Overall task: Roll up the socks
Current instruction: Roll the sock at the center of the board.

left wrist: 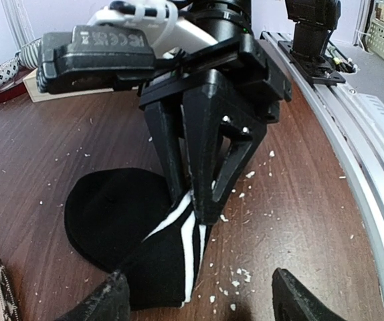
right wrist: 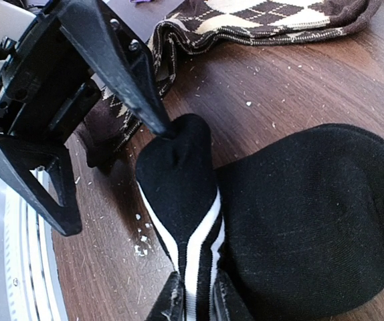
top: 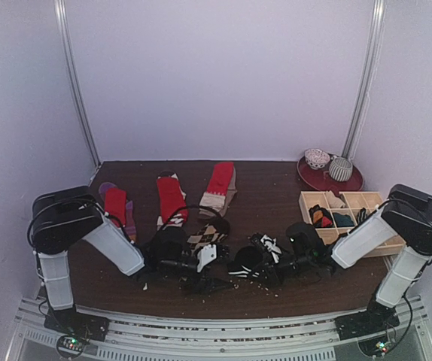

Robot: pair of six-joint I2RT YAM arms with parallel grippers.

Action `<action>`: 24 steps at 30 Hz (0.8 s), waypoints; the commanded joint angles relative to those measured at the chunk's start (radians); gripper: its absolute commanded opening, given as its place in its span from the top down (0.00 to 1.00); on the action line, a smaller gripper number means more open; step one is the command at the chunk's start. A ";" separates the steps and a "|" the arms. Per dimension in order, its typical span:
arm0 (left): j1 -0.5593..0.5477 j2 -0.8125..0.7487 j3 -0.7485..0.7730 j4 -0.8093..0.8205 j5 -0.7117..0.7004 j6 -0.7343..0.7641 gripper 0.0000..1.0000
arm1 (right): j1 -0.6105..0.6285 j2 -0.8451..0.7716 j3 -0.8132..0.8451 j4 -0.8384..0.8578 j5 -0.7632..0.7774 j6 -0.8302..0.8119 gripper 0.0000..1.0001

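Rolling barely begun: black striped sock (right wrist: 326, 221) is pinched by right claw (left wrist: 195, 200), left claw (left wrist: 202, 299) is held spread; argyle pair (right wrist: 272, 20) and 3 red pairs (top: 170, 197) toward 12 o'clock lie unrolled.

Robot lab booth, plain white walls (top: 223, 75) on three sides, metal corner posts (top: 77, 83), dark wooden table (top: 276, 180), left arm (top: 114, 244) and right arm (top: 363, 241) mounted on a slotted aluminium rail (top: 223, 327)

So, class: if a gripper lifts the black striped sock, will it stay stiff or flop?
Probably flop: the black striped sock bunches into a fold where the right gripper pinches it. Likely light, since it looks like thin knit fabric. Pushed, it may crumple rather than roll, as it lies flat on the table.
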 commanded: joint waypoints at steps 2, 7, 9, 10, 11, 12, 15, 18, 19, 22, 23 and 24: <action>-0.004 0.048 0.052 0.009 -0.005 -0.016 0.28 | 0.000 0.034 -0.028 -0.163 -0.012 -0.013 0.86; -0.004 0.089 0.094 -0.036 0.038 -0.010 0.32 | -0.001 0.038 -0.018 -0.180 -0.015 -0.018 0.85; -0.004 0.101 0.108 -0.066 0.043 -0.005 0.36 | -0.001 0.041 -0.013 -0.187 -0.016 -0.020 0.86; -0.004 0.107 0.115 -0.084 0.043 -0.001 0.39 | -0.002 0.042 -0.012 -0.189 -0.017 -0.021 0.86; -0.004 0.112 0.122 -0.101 0.041 0.000 0.44 | -0.002 0.044 -0.011 -0.189 -0.017 -0.021 0.86; -0.004 0.117 0.129 -0.128 0.041 0.003 0.50 | -0.003 0.046 -0.010 -0.189 -0.017 -0.021 0.86; -0.004 0.130 0.154 -0.202 0.032 0.010 0.65 | -0.005 0.053 -0.005 -0.188 -0.022 -0.019 0.86; -0.004 0.134 0.154 -0.232 0.029 0.006 0.82 | -0.007 0.060 -0.001 -0.189 -0.028 -0.021 0.86; -0.004 0.134 0.155 -0.242 0.029 0.002 0.94 | -0.008 0.061 0.001 -0.189 -0.030 -0.021 0.86; -0.004 0.136 0.172 -0.307 -0.002 -0.031 1.00 | -0.009 0.054 -0.001 -0.191 -0.028 -0.021 0.85; -0.004 0.138 0.183 -0.347 -0.010 -0.043 1.00 | -0.011 0.048 -0.001 -0.195 -0.022 -0.023 0.85; -0.003 0.141 0.192 -0.382 -0.021 -0.062 1.00 | -0.012 0.038 -0.001 -0.200 -0.017 -0.025 0.84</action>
